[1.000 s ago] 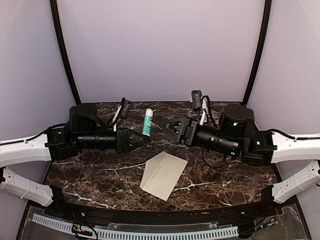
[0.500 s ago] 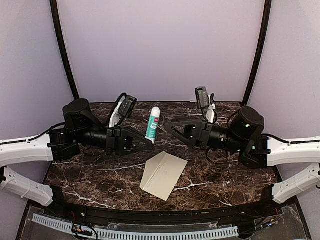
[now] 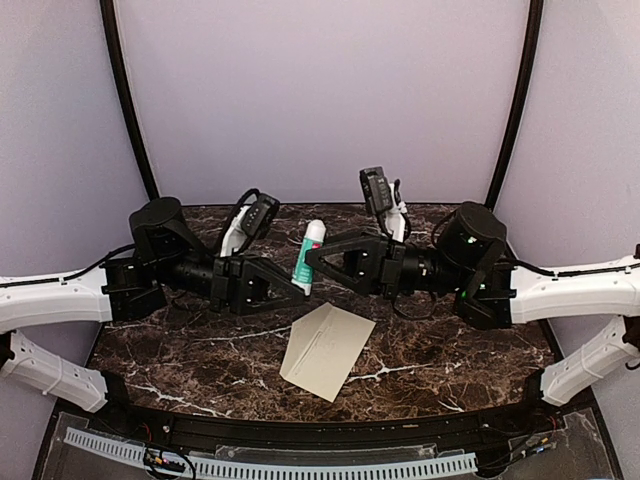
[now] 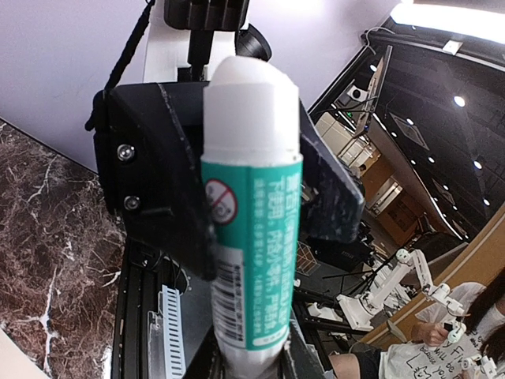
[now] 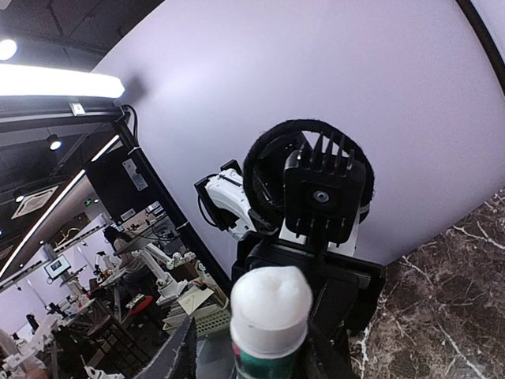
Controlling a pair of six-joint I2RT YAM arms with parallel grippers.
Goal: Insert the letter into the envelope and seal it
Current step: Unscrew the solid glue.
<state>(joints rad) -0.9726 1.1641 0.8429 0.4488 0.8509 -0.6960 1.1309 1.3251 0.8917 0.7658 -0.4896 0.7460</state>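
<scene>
The cream envelope (image 3: 327, 350) lies flat on the marble table, near the front middle. The letter is not in view. Above it a green-and-white glue stick (image 3: 309, 256) is held upright in the air, with my left gripper (image 3: 299, 289) shut on its lower end (image 4: 251, 316). My right gripper (image 3: 313, 256) reaches in from the right. Its jaws stand either side of the white cap (image 5: 270, 306), and a gap shows on the left side. In the left wrist view its black fingers (image 4: 162, 189) stand just behind the stick.
The dark marble table (image 3: 180, 350) ends at a black rail and a perforated strip (image 3: 270, 465) in front. Both arms meet above the table's middle back. The left wrist camera mount (image 5: 323, 193) faces the right wrist closely.
The left gripper has raised the glue stick and carried it slightly right. The right gripper has moved left up to the stick, and its jaws have narrowed around the cap.
</scene>
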